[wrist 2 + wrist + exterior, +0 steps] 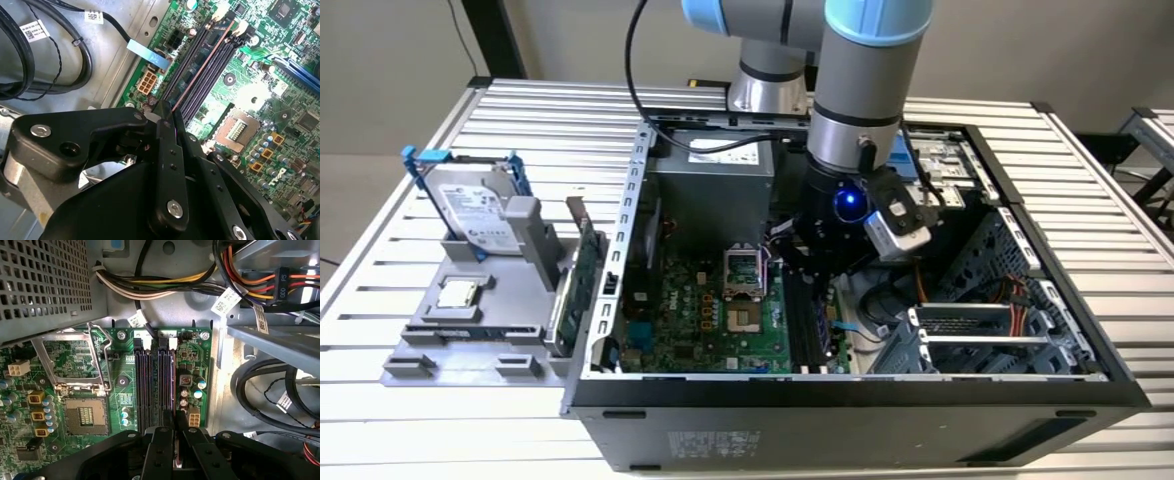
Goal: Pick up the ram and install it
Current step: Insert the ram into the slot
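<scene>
Dark blue-black and thin as a ruler, the ram [200, 68] shows edge-on in the second wrist view, as a narrow line running straight out from between the fingertips of the end effector [169, 112]. The end effector is closed down narrow and, as far as I can judge, pinches the stick at one end of its top edge. The rest of the stick reaches forward from the end effector, along the row of memory slots [142, 385] on the green motherboard [122, 370]. It lies low over one of the slots or already in its mouth; I cannot tell whether it is seated. The CPU socket [86, 416] sits off to one side of the end effector, well clear of the fingers. To my eye the ram is a light, stiff little board, but brittle. It would not forgive twisting or a crooked push. The flat faces near the top edge look like the right place to hold, away from the contacts below. All of this is down inside the open computer case [854, 400] on the slatted table [454, 420].
</scene>
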`<state>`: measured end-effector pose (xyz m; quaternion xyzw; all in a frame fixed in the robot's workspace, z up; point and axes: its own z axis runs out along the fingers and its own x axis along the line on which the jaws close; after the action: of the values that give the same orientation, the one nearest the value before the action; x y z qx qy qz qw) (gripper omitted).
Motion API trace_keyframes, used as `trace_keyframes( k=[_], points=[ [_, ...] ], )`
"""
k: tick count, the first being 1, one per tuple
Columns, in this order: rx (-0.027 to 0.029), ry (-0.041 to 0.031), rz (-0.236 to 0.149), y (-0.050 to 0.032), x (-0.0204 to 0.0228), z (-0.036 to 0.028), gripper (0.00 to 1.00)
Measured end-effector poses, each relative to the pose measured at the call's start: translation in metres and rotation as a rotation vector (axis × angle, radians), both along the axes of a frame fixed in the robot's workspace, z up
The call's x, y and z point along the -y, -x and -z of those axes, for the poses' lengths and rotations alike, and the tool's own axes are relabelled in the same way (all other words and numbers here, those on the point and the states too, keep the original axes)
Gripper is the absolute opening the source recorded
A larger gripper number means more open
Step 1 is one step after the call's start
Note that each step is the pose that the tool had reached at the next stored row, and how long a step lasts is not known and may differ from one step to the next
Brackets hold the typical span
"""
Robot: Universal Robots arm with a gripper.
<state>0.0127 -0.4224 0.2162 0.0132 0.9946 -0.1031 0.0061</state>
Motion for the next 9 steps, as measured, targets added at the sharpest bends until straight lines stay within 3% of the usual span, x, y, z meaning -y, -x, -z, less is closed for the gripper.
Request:
trace_keyframes(
  k=[3, 5, 7, 9],
  points=[
    [0.0000, -0.0027, 0.000, 0.0000, 0.0001, 0.0001, 0.00],
    [0.0012, -0.0105, 0.000, 0.0000, 0.0001, 0.0005, 0.00],
    [0.0064, -0.0317, 0.000, 0.0000, 0.0005, 0.0011, 0.00],
    [0.0106, -0.0588, 0.000, 0.0000, 0.0015, 0.0014, 0.00]
  ],
)
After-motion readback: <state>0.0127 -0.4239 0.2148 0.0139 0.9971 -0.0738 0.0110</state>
